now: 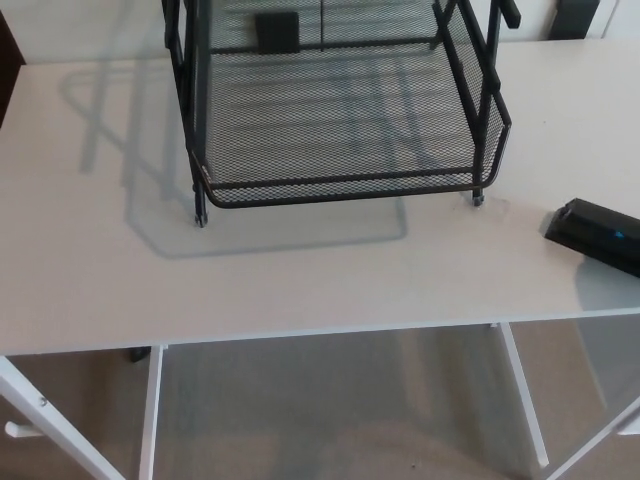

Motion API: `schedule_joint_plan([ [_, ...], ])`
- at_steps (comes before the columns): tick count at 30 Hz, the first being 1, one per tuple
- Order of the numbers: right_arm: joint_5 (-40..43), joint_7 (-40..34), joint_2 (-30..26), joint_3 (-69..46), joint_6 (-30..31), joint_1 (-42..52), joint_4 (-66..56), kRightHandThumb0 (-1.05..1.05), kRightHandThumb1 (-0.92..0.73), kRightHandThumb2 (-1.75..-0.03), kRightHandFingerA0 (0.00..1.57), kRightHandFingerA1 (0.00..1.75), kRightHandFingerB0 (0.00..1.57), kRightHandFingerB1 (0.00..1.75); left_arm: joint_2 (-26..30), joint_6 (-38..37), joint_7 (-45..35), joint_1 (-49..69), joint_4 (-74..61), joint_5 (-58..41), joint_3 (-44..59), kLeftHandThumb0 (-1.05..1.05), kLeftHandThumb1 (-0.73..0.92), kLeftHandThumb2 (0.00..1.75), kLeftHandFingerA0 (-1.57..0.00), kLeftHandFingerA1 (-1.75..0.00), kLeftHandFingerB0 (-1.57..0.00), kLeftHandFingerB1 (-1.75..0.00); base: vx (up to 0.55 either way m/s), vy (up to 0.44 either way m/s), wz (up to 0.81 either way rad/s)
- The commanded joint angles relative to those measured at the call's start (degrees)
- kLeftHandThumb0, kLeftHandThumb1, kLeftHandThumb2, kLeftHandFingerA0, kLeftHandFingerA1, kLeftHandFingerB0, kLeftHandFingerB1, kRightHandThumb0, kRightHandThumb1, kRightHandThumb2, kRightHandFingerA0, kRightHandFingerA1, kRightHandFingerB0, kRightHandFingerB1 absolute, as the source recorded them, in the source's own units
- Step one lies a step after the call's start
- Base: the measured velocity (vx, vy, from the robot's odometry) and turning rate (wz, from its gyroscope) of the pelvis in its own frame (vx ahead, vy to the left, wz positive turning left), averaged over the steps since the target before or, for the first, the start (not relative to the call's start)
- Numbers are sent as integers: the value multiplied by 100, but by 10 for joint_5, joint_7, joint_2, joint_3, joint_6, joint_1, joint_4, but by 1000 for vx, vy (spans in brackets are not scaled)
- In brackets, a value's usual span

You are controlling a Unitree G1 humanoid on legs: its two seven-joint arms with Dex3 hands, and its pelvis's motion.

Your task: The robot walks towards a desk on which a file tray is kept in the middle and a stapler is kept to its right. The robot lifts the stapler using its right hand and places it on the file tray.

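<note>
**Before the lift: the stapler lies at the desk's right edge, with no hand in sight**

The white desk (pixel 300 270) fills the view from its near edge, which suggests the robot stands close and looks down on it. The black mesh file tray (pixel 340 185) sits in the middle toward the far side. It stands on small feet, and its lower shelf is bare with a low front rim, so a thing could be lowered in from the near side.

The stapler (pixel 595 235), dark and lying flat, rests on the desk to the right of the tray and nearer than it. It is apart from the tray and partly cut off by the right border. That side suits the right hand the task names.

Neither the right hand nor the left hand shows, so I cannot tell whether their fingers are spread or closed. By my judgement the lift has not begun. The lift comes next, then a carry leftward and farther in.
</note>
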Motion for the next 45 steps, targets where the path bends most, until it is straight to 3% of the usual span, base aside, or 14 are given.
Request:
schedule_joint_plan([
  [1, -23, -21, 30, 18, 6, 44, 11, -23, -75, -58, 70, 173, 52, 142, 10, -6, 5, 0, -5, 6, -3, -53, 71, 60, -66, -55, -48, -43, 0, 0, 0],
  [2, -19, -28, 34, 10, 21, 47, 5, -38, -59, -92, 101, 134, 68, 112, 10, -4, 6, -5, 1, 6, -3, -52, 55, 98, -66, -70, -38, -56, 0, 0, 0],
  [4, -24, -49, 47, 1, 53, 51, -2, -24, -80, -60, 74, 174, 55, 144, 9, -5, 5, -2, -3, 6, -3, -56, 71, 61, -67, -56, -50, -45, 0, 0, 0],
  [10, 5, -55, 86, -54, 98, 81, -49, -26, -81, -64, 81, 173, 60, 144, 8, -11, 3, 12, -9, 8, -5, -55, 56, 98, -66, -70, -39, -56, 0, 0, 0],
  [13, 10, -57, 103, -68, 95, 80, -51, -26, -80, -65, 78, 165, 69, 121, 9, -5, 10, 9, -4, 9, -5, -56, 71, 61, -71, -57, -52, -44, 0, 0, 0],
  [14, 22, -47, 106, -74, 86, 79, -54, -25, -80, -66, 79, 165, 69, 126, 7, -3, 10, 13, -11, 6, -2, -52, 55, 98, -70, -72, -39, -56, 0, 0, 0],
  [15, 25, -53, 110, -79, 78, 81, -52, -22, -81, -62, 78, 171, 62, 139, 8, -8, 8, 18, -11, 8, -4, -55, 71, 61, -70, -57, -51, -44, 0, 0, 0],
  [16, 23, -52, 112, -80, 83, 82, -56, -23, -82, -64, 79, 171, 60, 141, 8, -11, 9, 19, -8, 8, -3, -53, 55, 98, -68, -71, -39, -56, 0, 0, 0],
  [18, 21, -55, 118, -84, 90, 82, -57, -27, -80, -66, 81, 168, 67, 135, 8, -11, 6, 18, -4, 6, -2, -55, 71, 61, -65, -54, -50, -44, 0, 0, 0],
  [26, 109, -14, 169, -187, 120, 83, -91, -23, -81, -70, 77, 160, 72, 109, 4, -13, 9, 11, 5, 5, -2, -54, 55, 97, -67, -70, -38, -55, 0, 0, 0],
  [27, 114, -6, 163, -198, 123, 80, -99, -22, -81, -69, 77, 162, 65, 126, 3, -11, 11, 14, 0, 9, -7, -56, 71, 61, -69, -55, -51, -45, 0, 0, 0],
  [30, 110, -17, 155, -212, 109, 74, -102, -22, -81, -68, 73, 170, 60, 141, 3, -7, 11, 5, 14, 5, -4, -52, 55, 97, -67, -70, -41, -57, 0, 0, 0],
  [44, 172, 59, 107, -284, 99, 40, -112, -21, -71, -87, 78, 168, 68, 143, 4, -4, 7, 22, -10, 3, -2, -54, 72, 61, -68, -56, -51, -46, 0, 0, 0],
  [45, 173, 54, 108, -287, 99, 42, -115, -22, -68, -92, 80, 168, 69, 143, 4, -9, 6, 19, -3, 5, -4, -52, 57, 99, -66, -70, -39, -56, 0, 0, 0],
])
